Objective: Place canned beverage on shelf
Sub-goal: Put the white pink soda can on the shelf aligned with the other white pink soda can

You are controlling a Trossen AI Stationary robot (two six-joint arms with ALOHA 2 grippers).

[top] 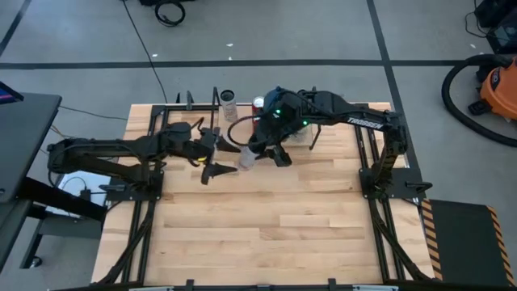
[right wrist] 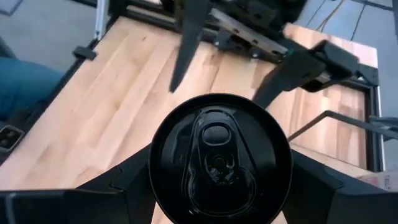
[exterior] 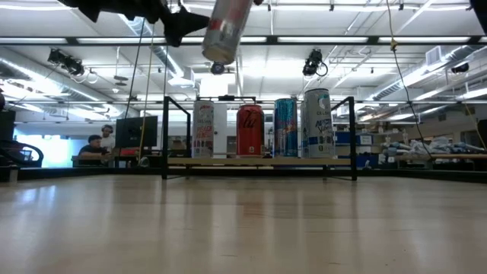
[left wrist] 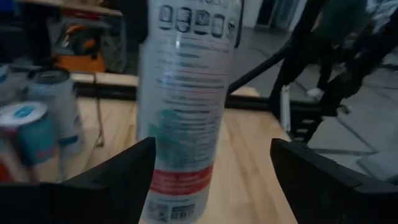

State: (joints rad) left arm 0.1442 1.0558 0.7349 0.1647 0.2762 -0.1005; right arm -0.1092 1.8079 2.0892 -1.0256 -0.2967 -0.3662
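A white canned beverage (exterior: pixel 226 30) with a red band hangs tilted high above the table, with my right gripper (right wrist: pixel 221 186) shut on it; it also shows in the high view (top: pixel 246 158). My left gripper (left wrist: pixel 211 180) is open just to the can's left (top: pixel 212 162), fingers pointing at its lower part without touching. The shelf (exterior: pixel 259 161), a light-wood board in a black rod frame, stands at the table's far edge. On it stand a white can (exterior: pixel 203 129), a red can (exterior: pixel 249 131), a blue can (exterior: pixel 286 128) and a tall white can (exterior: pixel 318 123). My right gripper pinches the can's side wall (right wrist: pixel 152 168) just below its black lid, one finger on each side. The fingers slant down from the table's right and lie along the can. The can is lifted clear and tilted, its bottom end (exterior: pixel 221 55) lowest, toward the left arm.
Bare wooden tabletop (top: pixel 266 226) lies open on the near side. Black frame rails (top: pixel 371 162) run along the table's sides. Beyond the table are a monitor (exterior: pixel 137 131) and a seated person (exterior: pixel 95 148); a vacuum cleaner (top: pixel 485 89) stands on the floor at the right.
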